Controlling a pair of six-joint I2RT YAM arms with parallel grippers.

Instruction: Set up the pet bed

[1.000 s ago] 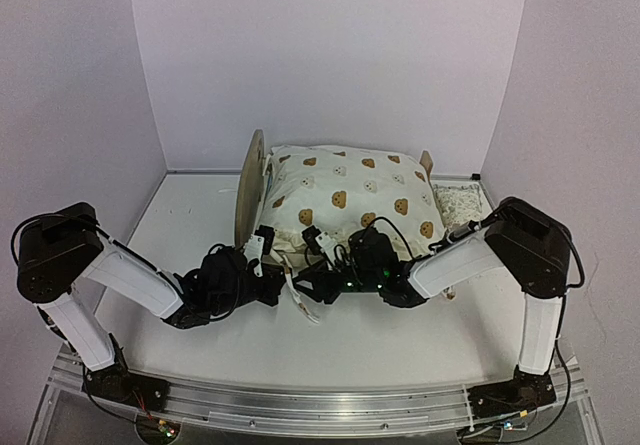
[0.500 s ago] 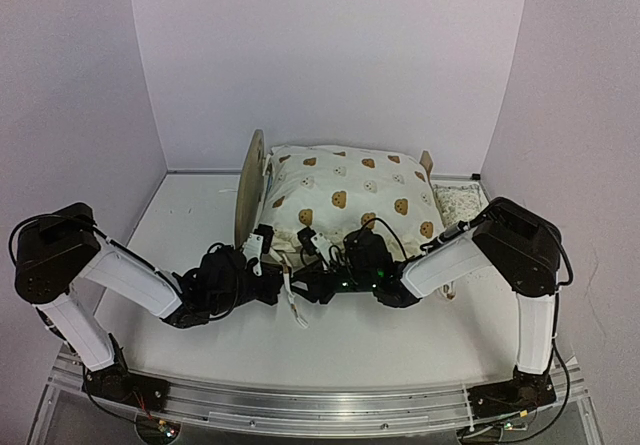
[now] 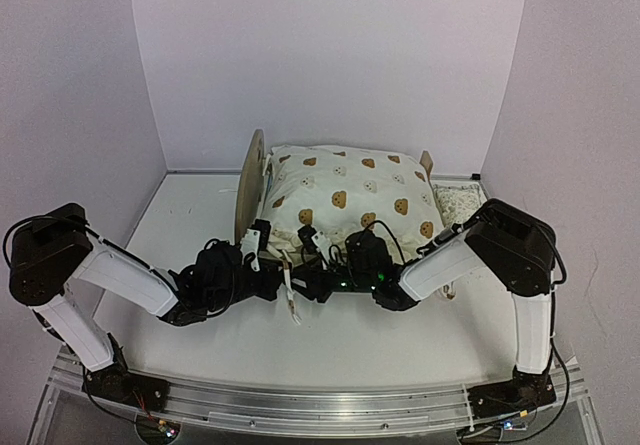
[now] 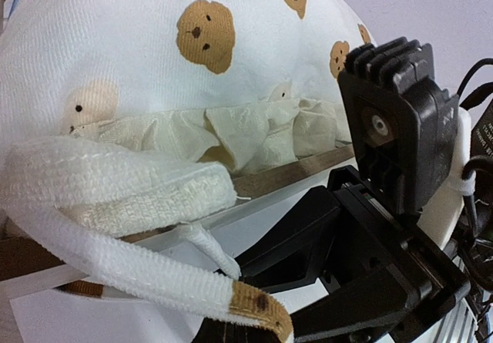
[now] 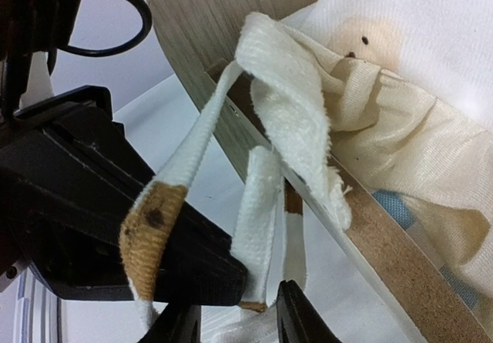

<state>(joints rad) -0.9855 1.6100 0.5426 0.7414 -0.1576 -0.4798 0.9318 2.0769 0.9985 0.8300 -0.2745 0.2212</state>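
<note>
From above you see the pet bed (image 3: 250, 210) at the back middle of the surface (image 3: 400, 350), with its headboard (image 3: 255, 160) on the left side and its footboard (image 3: 427, 161) on the right. The quilt (image 3: 350, 200) with brown bear faces lies over it and covers almost all of the top. Both arms reach in low to the near left corner of the bed. The left hand (image 3: 274, 281) and the right hand (image 3: 306, 285) are just beside each other there, and a white strip (image 3: 291, 303) of cloth hangs between them down toward the surface.

In the left wrist view the quilt fills the upper part, and its ruffle (image 4: 231, 131) ends just inside the wooden side rail (image 4: 308, 169) of the bed. The white strip runs across the front, and its end is brown with a dark dot. The left hand is clenched tight, but its fingers are hidden at the lower edge, so you cannot tell if the strip is caught in it. The black body at the right belongs to the other arm.

In the right wrist view the headboard stands at the top and the side rail runs down to the right. A little of the blue-striped mattress (image 5: 393, 204) shows under the ruffle. The right fingers (image 5: 296, 320) stand partly apart at the bottom edge and a white strip comes down between them. You cannot tell whether they press it. The left hand is the black shape on the left, behind the brown end of the strip
</note>
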